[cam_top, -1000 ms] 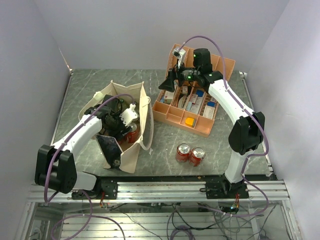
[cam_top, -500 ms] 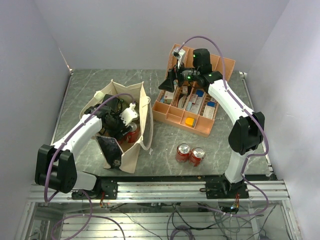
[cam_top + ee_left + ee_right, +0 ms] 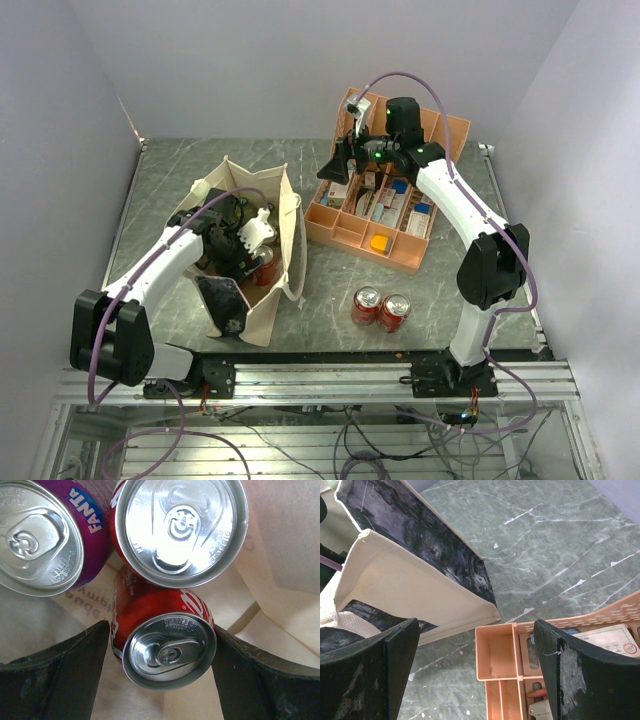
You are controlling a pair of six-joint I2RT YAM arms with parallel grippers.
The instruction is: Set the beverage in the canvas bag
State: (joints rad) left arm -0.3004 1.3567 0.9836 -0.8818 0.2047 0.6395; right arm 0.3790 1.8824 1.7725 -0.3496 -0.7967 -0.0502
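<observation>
While my left claw (image 3: 160,632) flanks a red can (image 3: 167,652) inside the canvas bag (image 3: 289,218), grip or release I cannot tell, my right claw (image 3: 476,626) gapes empty; two cans (image 3: 367,305) wait outside

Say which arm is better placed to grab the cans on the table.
Probably right: the right end effector is open, empty, with the red cans on its side; the left end effector is inside the canvas bag.

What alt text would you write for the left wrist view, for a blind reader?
Three drink cans sit inside a cream canvas bag, seen from above: a purple can, a red can and, below, a second red can. The left gripper straddles the second red can; contact is unclear.
</observation>
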